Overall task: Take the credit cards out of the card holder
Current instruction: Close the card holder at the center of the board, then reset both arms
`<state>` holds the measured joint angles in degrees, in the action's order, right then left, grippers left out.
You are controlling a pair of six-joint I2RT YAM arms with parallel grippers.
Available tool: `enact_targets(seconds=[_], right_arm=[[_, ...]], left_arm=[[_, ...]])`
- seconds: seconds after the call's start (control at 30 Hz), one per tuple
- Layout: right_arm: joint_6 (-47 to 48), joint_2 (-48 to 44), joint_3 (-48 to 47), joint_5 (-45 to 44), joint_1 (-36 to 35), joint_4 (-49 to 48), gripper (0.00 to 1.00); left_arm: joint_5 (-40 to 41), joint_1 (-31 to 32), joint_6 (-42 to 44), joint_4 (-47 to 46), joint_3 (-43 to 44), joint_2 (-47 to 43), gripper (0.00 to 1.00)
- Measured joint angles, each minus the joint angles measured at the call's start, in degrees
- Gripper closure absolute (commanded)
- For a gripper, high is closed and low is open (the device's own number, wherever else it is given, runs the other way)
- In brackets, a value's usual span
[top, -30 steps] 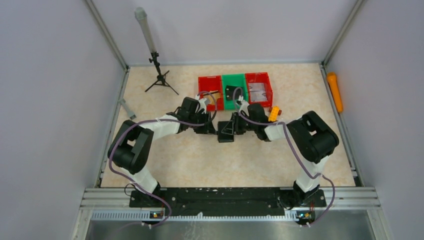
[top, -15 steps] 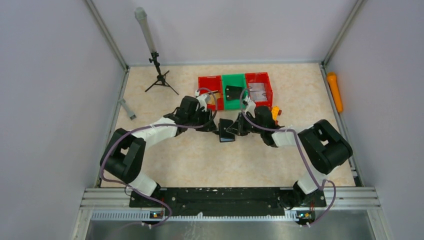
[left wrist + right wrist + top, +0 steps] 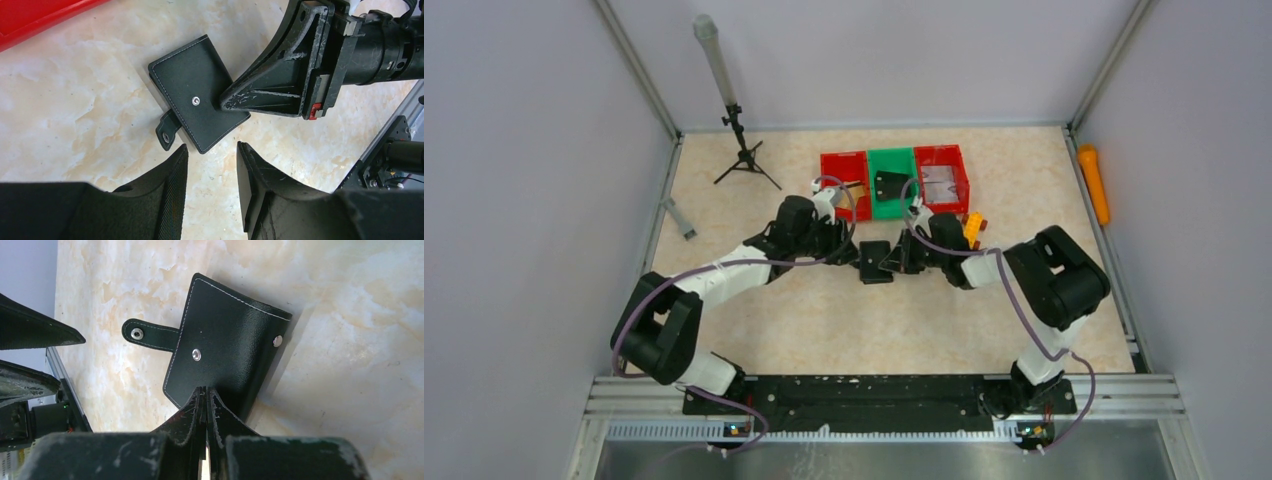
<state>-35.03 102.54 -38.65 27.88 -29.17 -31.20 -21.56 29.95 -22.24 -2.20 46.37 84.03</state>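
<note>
One card holder (image 3: 185, 80), folded flat, one green bin (image 3: 884, 160), two red bins (image 3: 834, 170)

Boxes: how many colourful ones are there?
3, in a row at the far side: left red box, middle green box, right red box. None looks hidden.

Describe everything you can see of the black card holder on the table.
The card holder is flat, black and rectangular, of grained leather-like material with pale edge stitching. It lies folded shut on the marbled table. A metal snap stud sits on its cover; its strap tab sticks out unfastened. The shut right gripper touches the cover with its tips. The open left gripper is beside it, apart.
</note>
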Motion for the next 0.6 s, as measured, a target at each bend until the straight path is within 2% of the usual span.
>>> enact_targets(seconds=[0.17, 0.3, 0.6], right_arm=[[1.1, -2.5, -0.3, -1.4, 0.1, 3.6, 1.00], [2.4, -3.9, -3.7, -2.9, 0.1, 8.8, 1.00], [3.2, -4.2, -10.3, -8.4, 0.1, 12.6, 1.00]], left_arm=[[-0.1, 0.2, 0.0, -0.1, 0.0, 0.0, 0.57], [0.0, 0.2, 0.1, -0.2, 0.0, 0.0, 0.56], [0.7, 0.3, 0.1, -0.1, 0.0, 0.0, 0.57]])
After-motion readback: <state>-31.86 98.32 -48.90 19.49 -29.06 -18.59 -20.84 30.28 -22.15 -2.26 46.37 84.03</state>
